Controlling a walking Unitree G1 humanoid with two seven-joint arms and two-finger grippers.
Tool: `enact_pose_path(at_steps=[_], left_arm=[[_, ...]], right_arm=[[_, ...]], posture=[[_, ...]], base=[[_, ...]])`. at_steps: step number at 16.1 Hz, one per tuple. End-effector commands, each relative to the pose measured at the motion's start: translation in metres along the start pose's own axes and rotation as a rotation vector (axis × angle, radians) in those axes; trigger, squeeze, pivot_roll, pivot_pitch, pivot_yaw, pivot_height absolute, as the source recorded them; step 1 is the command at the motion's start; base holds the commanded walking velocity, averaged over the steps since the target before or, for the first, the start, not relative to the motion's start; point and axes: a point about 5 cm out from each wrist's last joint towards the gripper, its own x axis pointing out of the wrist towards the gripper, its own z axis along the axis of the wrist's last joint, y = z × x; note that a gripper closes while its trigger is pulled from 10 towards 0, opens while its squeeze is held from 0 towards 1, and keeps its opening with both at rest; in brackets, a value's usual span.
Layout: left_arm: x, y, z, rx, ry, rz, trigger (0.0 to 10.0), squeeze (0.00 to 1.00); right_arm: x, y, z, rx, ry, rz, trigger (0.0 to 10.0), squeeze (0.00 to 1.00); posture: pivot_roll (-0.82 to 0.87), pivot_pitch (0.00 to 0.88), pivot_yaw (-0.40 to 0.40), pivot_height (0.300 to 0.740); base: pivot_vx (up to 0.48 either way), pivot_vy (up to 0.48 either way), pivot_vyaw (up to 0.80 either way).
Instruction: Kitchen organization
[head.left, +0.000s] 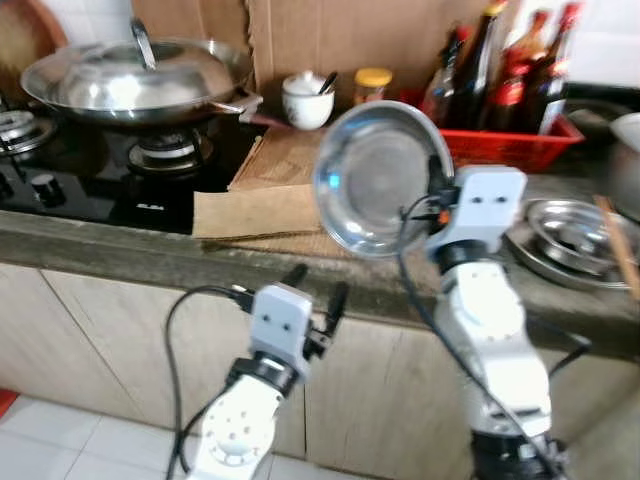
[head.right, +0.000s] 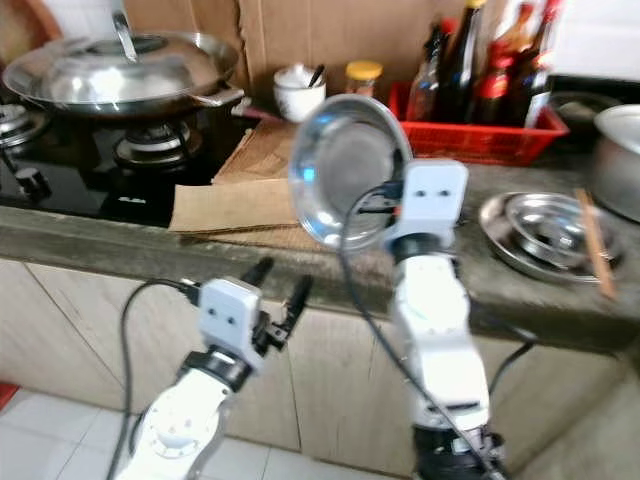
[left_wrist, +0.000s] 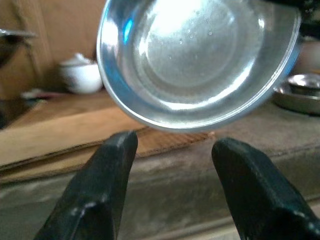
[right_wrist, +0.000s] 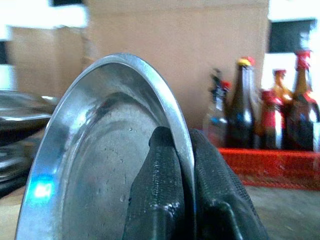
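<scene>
A long stone tabletop (head.left: 120, 250) carries a black gas hob with a lidded wok (head.left: 135, 80), flattened cardboard (head.left: 270, 200), a red crate of bottles (head.left: 510, 140) and a steel tray (head.left: 575, 240). Above its front edge, the steel bowl (head.left: 375, 180) is held tilted on its side, its rim pinched between the pressed-together fingers of the right pincer (right_wrist: 182, 200). The left pincer (head.left: 315, 290) hangs lower, before the cabinet, fingers spread and holding nothing.

Grey stone counter (head.left: 120, 250), pale wood cabinet fronts (head.left: 90, 340), white tiled floor (head.left: 60, 445), cardboard-covered wall (head.left: 330, 40)
</scene>
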Motion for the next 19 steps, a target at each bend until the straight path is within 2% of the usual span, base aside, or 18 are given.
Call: enact_pose_path(at_steps=[1, 4, 5, 6, 7, 8, 14, 19], left_arm=[[-0.001, -0.003, 0.000, -0.011, 0.002, -0.012, 10.0, 0.00], [-0.001, -0.003, -0.001, -0.011, 0.005, -0.010, 10.0, 0.00], [-0.001, -0.003, -0.001, -0.009, 0.005, -0.010, 10.0, 0.00], [-0.001, -0.003, -0.001, -0.009, 0.005, -0.009, 10.0, 0.00], [-0.001, -0.003, -0.001, -0.009, 0.006, -0.007, 10.0, 0.00], [-0.001, -0.003, -0.001, -0.009, 0.007, -0.004, 10.0, 0.00], [0.000, -0.002, -0.001, -0.009, 0.014, 0.005, 10.0, 0.00], [-0.003, -0.001, -0.005, -0.018, 0.029, 0.011, 10.0, 0.00]], right_arm=[[0.001, -0.002, 0.006, -0.008, -0.033, -0.008, 0.0, 0.00], [-0.001, -0.001, 0.004, -0.011, -0.020, -0.006, 0.0, 0.00], [-0.002, -0.001, 0.003, -0.015, -0.015, -0.008, 1.6, 0.00], [-0.002, 0.000, 0.003, -0.013, -0.012, -0.006, 3.8, 0.00], [-0.002, 0.000, 0.002, -0.019, -0.010, -0.003, 8.1, 0.00], [-0.003, 0.001, 0.001, -0.025, -0.002, 0.001, 10.0, 0.00], [-0.011, 0.004, -0.009, -0.035, 0.032, 0.055, 10.0, 0.00], [-0.029, 0.007, -0.027, -0.014, 0.105, 0.116, 10.0, 0.00]], posture=[[0.17, 0.044, -0.028, 0.740], [0.17, 0.046, -0.028, 0.740], [0.17, 0.047, -0.028, 0.740], [0.17, 0.048, -0.028, 0.740], [0.17, 0.049, -0.026, 0.740], [0.17, 0.049, -0.028, 0.740], [0.17, 0.052, -0.025, 0.740], [0.17, 0.051, -0.025, 0.740]], base=[[-0.292, 0.000, 0.00], [-0.294, 0.000, 0.00], [-0.285, 0.000, 0.00], [-0.281, 0.000, 0.00], [-0.270, 0.000, 0.00], [-0.274, 0.000, 0.00], [0.000, 0.000, 0.00], [0.000, 0.000, 0.00]])
